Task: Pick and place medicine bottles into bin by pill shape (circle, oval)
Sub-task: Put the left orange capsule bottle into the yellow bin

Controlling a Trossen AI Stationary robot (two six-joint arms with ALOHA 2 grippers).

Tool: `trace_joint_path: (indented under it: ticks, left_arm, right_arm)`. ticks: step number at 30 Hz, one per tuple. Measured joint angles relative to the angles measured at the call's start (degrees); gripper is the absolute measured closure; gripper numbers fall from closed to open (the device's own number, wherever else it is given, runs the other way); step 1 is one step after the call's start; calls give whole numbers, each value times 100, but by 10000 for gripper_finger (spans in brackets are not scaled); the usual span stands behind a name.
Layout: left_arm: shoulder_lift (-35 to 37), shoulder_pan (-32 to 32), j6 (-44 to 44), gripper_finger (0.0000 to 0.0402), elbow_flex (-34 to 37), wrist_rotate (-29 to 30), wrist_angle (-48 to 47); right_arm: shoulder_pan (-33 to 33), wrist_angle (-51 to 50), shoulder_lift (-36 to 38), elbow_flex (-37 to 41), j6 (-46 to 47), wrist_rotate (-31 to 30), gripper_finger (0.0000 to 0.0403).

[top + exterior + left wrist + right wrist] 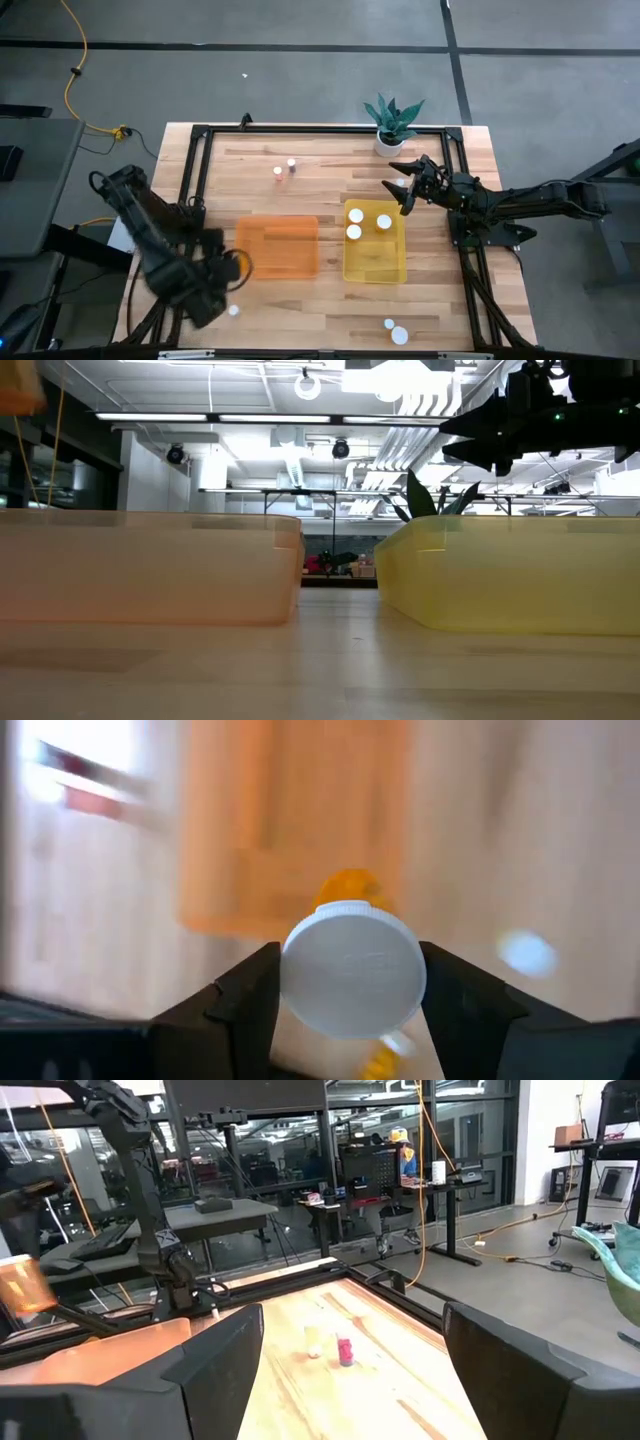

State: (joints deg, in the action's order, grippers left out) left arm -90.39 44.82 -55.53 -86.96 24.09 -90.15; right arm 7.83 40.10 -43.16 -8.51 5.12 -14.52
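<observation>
My left gripper (pixel 350 1010) clamps a medicine bottle (pixel 352 970) by its cap: light, rigid, slippery; right gripper (pixel 405 187) released.

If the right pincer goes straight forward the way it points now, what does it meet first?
Probably nothing soon. The right pincer, open, points level above the bare table. The two small bottles lie lower, so it likely passes over them toward the left arm. Depth is unclear.
</observation>
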Motion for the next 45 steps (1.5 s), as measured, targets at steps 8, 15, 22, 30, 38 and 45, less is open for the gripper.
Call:
trace_joint_path:
  ticks: [8,15,22,30,38,45]
  left_arm:
    - [-263,-2011,2855,205,14,471,1678]
    - [-765,-3441,5370,204,14,-772,4340]
    - [-1489,-4087,5876,204,-354,-1752,4881]
    - [-2820,-4055,6524,204,-2324,-1763,3989]
    - [-3771,-4075,6741,204,-2907,-1761,3474]
    - [-4153,-4074,6817,204,-2913,-1758,3563]
  right_arm:
    - [-1,112,0,0,7,9,102]
    - [-2,362,-1,2,106,149,102]
    - [-2,366,0,2,90,162,102]
    - [-13,383,2,2,90,166,102]
    - [-13,389,2,2,88,170,102]
    - [-13,391,2,2,1,168,102]
